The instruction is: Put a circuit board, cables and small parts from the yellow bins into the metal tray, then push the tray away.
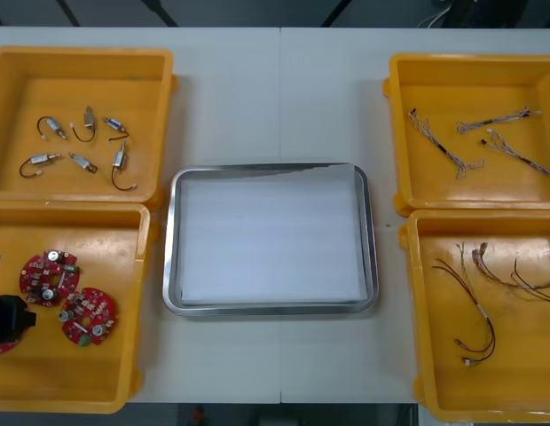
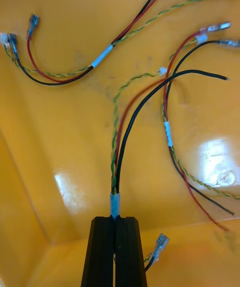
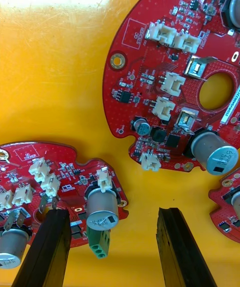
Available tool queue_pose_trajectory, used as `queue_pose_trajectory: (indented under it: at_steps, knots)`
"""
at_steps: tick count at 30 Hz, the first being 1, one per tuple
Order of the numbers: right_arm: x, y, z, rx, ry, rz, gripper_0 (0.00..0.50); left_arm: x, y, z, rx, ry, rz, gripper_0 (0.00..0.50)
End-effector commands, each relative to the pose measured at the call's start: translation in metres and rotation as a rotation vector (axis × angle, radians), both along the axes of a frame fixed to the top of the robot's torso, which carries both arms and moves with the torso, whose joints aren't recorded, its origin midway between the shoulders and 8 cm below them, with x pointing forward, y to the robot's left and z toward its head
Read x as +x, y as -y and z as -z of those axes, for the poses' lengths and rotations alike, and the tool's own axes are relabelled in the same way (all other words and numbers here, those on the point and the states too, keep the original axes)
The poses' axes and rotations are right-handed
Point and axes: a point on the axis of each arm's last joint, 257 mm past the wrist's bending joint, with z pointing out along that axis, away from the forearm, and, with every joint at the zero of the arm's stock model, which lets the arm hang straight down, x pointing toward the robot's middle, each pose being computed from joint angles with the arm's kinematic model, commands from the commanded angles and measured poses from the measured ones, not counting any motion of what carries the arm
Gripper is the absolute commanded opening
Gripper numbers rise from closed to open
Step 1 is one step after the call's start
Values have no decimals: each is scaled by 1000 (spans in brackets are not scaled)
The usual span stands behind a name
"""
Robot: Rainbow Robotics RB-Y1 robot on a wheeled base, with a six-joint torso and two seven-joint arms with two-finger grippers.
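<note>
My left gripper (image 1: 7,319) hangs low in the near left yellow bin (image 1: 71,382), over the edge of a round red circuit board (image 1: 0,348). Two more boards (image 1: 49,277) (image 1: 87,316) lie beside it. In the left wrist view the gripper (image 3: 111,212) is open, and the rim of one board (image 3: 50,187), with a grey capacitor and a green plug, sits between its fingers. Another board (image 3: 170,92) lies beyond. My right gripper (image 2: 115,218) is shut on a red, black and yellow-green cable bundle (image 2: 120,157) at its taped middle, down on the orange bin floor.
The metal tray (image 1: 271,169), white inside, sits mid-table between the bins. The far left bin (image 1: 80,62) holds several small metal parts (image 1: 80,142). The far right bin (image 1: 470,80) holds twisted cables (image 1: 452,151). More red and black cables (image 1: 475,311) lie in the near right bin (image 1: 488,382).
</note>
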Motion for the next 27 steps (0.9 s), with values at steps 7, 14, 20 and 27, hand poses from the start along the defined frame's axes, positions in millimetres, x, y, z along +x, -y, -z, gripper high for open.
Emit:
queue_pose_trajectory:
  at_steps: [7, 14, 20, 27]
  knots:
    - [31, -25, -49, 87, 36, 154, 0, 12, 6, -4, -16, 29, 1, 500]
    - [30, -35, -72, 90, 2, 286, 0, 22, 11, 4, -38, 58, 6, 500]
    - [25, -46, -93, 78, -15, 361, 0, 23, 10, 3, -31, 61, 12, 500]
    - [22, -67, -111, 97, -3, 419, 0, 20, 8, -4, 3, 47, 43, 500]
